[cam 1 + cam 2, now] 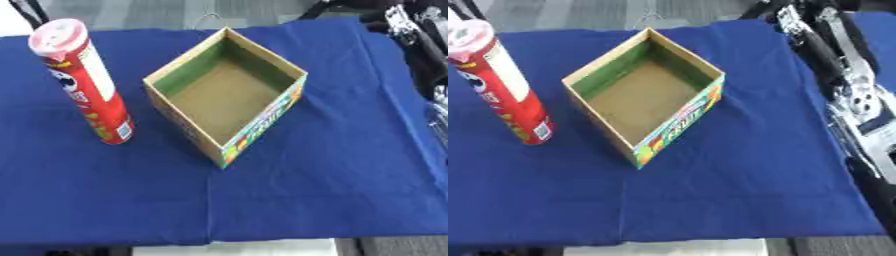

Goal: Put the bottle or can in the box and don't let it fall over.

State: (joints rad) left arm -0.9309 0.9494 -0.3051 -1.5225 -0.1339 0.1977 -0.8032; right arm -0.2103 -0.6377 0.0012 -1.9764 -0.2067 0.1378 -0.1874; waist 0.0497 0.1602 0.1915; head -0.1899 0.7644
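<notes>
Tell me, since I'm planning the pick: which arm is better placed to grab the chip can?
Probably the left. The red chip can stands upright left of the open cardboard box, on the robot's left side. Only the right arm shows, along the right edge beyond the box; its hand is in view.

One red can (86, 85), one open cardboard box (226, 95), one blue cloth (306, 195)
</notes>
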